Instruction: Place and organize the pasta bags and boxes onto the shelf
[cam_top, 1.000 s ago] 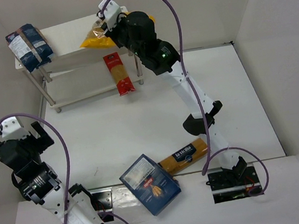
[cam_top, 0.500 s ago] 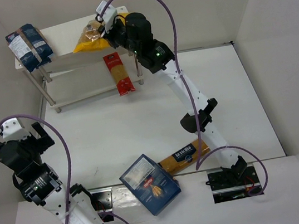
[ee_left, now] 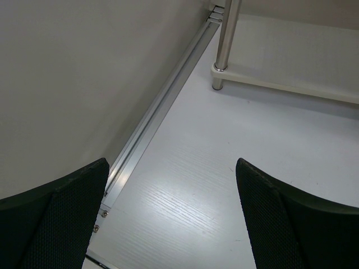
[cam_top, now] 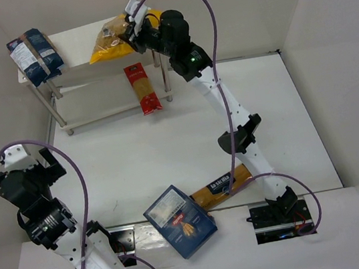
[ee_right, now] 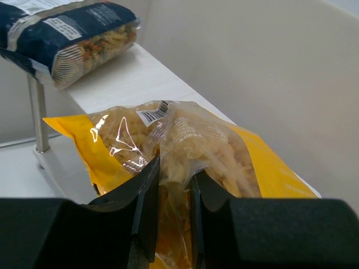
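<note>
My right gripper [cam_top: 130,39] is shut on the yellow clear-window bag of short pasta [cam_top: 106,44] and holds it over the top board of the white shelf [cam_top: 74,38]; in the right wrist view the jaws pinch a fold of the bag [ee_right: 185,140]. Dark blue bags [cam_top: 34,56] lie on the shelf's top left and also show in the right wrist view [ee_right: 67,36]. The narrow red spaghetti pack [cam_top: 142,88] lies on the lower board. The blue box [cam_top: 179,221] and the orange-and-navy spaghetti pack [cam_top: 220,186] lie near the table's front edge. My left gripper [ee_left: 171,216] is open and empty near the left wall.
White walls enclose the table on the left, back and right. A metal rail [ee_left: 162,106] runs along the left wall's foot. A shelf leg [ee_left: 226,36] stands ahead of the left gripper.
My right gripper has carried the yellow bag slightly left over the shelf's top board. The left arm has barely moved.
</note>
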You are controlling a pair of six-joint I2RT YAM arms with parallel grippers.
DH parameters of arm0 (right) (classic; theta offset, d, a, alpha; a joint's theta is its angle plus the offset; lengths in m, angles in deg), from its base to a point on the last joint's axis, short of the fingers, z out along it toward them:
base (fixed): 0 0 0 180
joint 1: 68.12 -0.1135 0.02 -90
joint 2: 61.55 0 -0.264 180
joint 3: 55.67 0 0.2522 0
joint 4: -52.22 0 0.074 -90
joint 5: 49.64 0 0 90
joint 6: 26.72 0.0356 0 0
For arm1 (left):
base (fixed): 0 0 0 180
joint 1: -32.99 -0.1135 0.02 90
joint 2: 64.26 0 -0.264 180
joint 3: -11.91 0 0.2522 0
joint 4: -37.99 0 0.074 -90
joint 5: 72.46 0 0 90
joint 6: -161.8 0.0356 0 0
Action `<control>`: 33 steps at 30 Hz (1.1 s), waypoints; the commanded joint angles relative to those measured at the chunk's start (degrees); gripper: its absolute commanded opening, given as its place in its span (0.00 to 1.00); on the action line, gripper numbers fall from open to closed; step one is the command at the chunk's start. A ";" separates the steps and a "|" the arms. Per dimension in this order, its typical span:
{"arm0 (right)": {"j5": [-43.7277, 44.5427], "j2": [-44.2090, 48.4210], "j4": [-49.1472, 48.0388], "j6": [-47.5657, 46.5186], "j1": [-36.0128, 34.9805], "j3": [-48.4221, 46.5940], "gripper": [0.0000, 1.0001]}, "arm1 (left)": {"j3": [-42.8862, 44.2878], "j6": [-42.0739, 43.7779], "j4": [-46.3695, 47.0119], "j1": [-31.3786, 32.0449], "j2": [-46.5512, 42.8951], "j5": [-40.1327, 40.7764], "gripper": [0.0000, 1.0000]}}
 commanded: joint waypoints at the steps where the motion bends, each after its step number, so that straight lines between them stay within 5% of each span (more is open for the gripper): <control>1: -8.10 0.34 -11.94 -0.07 -0.45 -3.41 0.00 | -0.70 -0.10 2.65 -0.43 -0.99 -1.27 0.99; 5: -11.23 -0.77 -11.94 -0.52 0.07 -3.41 0.01 | -0.70 -0.10 2.65 -0.43 -1.44 -1.27 0.99; 16: -11.79 -3.49 -11.94 -2.55 1.22 -3.41 0.25 | -0.70 -0.10 2.65 -0.43 -1.44 -1.27 0.99; 17: -11.72 -3.54 -11.94 -3.25 1.22 -3.41 0.30 | -0.70 -0.10 2.65 -0.43 -1.44 -1.27 0.99; 22: -9.90 -4.60 -11.41 -3.86 1.74 -3.41 0.86 | -0.70 -0.10 2.65 -0.43 -1.97 -1.27 0.99; 26: -8.12 -4.60 -9.42 -3.86 2.27 -3.41 0.99 | -0.70 -0.10 2.65 -0.43 -1.97 -1.27 0.99; 33: -6.25 -0.73 -5.12 -3.05 2.80 -3.41 1.00 | -0.70 0.19 3.18 -0.43 -2.50 -1.27 0.99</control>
